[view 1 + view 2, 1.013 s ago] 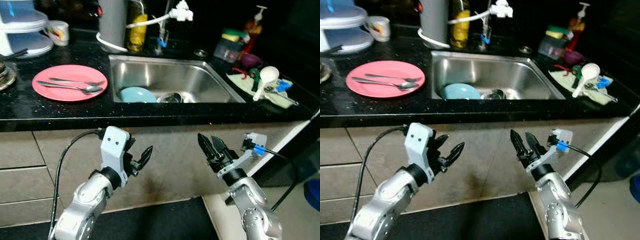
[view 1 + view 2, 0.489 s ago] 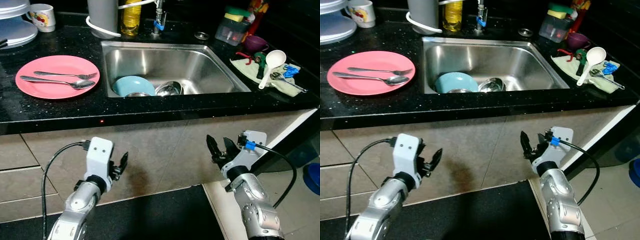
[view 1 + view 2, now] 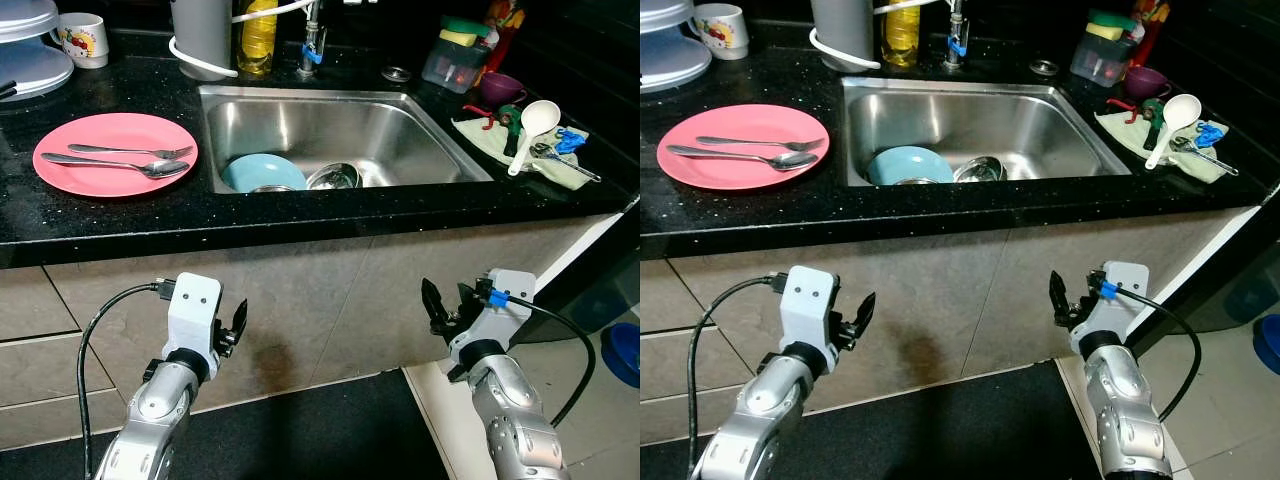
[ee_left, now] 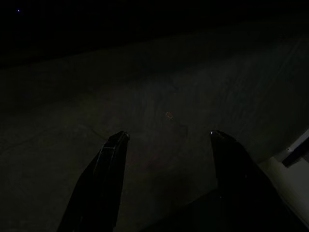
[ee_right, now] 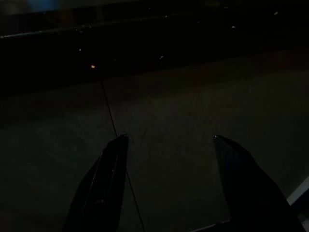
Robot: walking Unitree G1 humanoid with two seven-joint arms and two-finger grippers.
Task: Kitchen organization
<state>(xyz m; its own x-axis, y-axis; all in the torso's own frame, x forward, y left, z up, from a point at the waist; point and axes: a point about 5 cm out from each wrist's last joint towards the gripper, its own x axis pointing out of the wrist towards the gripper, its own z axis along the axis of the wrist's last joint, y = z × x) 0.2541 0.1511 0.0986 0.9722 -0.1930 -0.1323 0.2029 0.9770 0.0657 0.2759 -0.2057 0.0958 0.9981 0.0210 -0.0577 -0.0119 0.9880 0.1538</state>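
Observation:
A pink plate [image 3: 110,130] with a spoon [image 3: 120,165] and a fork on it lies on the black counter, left of the steel sink [image 3: 400,130]. In the sink sit a light blue bowl [image 3: 262,172] and a small steel bowl [image 3: 333,177]. A white ladle [image 3: 528,125] rests on a cloth at the right. Both grippers hang below the counter edge, in front of the tiled cabinet face. My left gripper [image 3: 238,322] is open and empty, and so is my right gripper [image 3: 445,300]. The dark wrist views show the fingers spread, left [image 4: 166,137] and right [image 5: 169,140].
A white mug [image 3: 84,38] and stacked plates stand at the back left. A grey canister [image 3: 200,30], a yellow bottle and the tap stand behind the sink. Containers and a purple cup [image 3: 497,88] sit at the back right. A dark mat covers the floor below.
The camera has shifted, so more of the counter shows. Both arms have dropped and drawn back from the cabinet front. Their fingers stay apart and empty.

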